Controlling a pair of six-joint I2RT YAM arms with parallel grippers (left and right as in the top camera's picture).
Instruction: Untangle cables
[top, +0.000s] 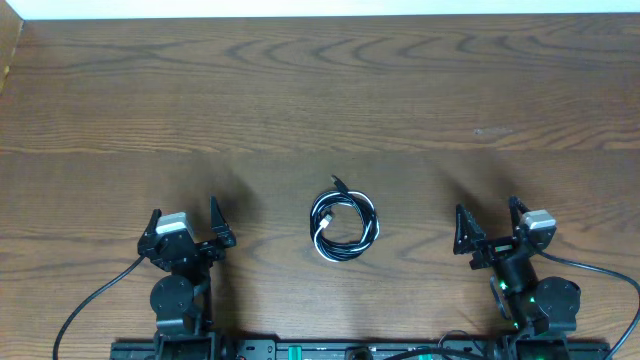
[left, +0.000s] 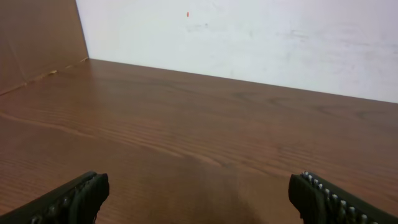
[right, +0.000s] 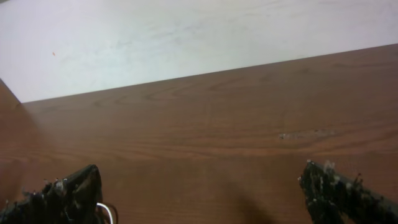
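The cables (top: 344, 225), thin black and white cords, lie coiled together in one small round bundle on the wooden table (top: 320, 100), midway between the arms. A black plug end sticks out at the coil's top. My left gripper (top: 186, 218) is open and empty, well to the left of the coil. My right gripper (top: 489, 223) is open and empty, well to the right of it. In the right wrist view a bit of the white and black cord (right: 107, 213) shows by the left finger. The left wrist view (left: 199, 193) shows only bare table between its fingers.
A white wall (left: 249, 37) runs along the table's far edge. A brown board (left: 37, 37) stands at the far left side. A faint scuff (right: 305, 133) marks the wood at the far right.
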